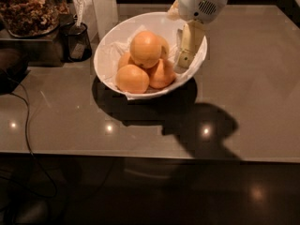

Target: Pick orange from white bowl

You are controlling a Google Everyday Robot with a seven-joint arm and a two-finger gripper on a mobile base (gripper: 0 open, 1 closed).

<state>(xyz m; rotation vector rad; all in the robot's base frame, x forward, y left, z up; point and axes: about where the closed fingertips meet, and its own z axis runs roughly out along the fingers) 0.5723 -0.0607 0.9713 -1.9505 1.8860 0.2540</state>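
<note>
The white bowl stands on the grey counter, lined with crumpled white paper and holding several oranges. The orange, the largest and palest, lies on top of the pile. Deeper-orange ones lie at the front left and right below it. My gripper hangs down from the white arm at the top right. It is inside the bowl's right side, just right of the pile and close beside the right-hand orange. It holds nothing that I can see.
A small black mesh cup stands left of the bowl, with a glass jar of nuts behind it. A dark object and a cable lie at the far left. The counter's front edge runs across the view.
</note>
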